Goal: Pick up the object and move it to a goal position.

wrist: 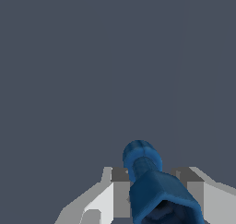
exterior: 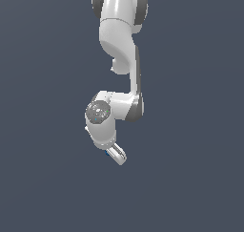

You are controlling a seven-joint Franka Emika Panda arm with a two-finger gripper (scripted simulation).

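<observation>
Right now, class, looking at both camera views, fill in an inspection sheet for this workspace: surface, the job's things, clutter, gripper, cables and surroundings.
Surface: plain dark grey-blue ground, no markings seen.
Job's things: dark-blue bolt-like piece sits between the fingers in the wrist view, knobbed end pointing away from the camera; in the exterior view only a blue speck shows beside the gripper.
Goal position: no marker seen.
Clutter: nothing seen.
Gripper: gripper points downward at the arm's end; grey fingers flank the piece on both sides and appear closed on it.
Cables: nothing seen.
Surroundings: only the white arm; nothing else seen.
</observation>
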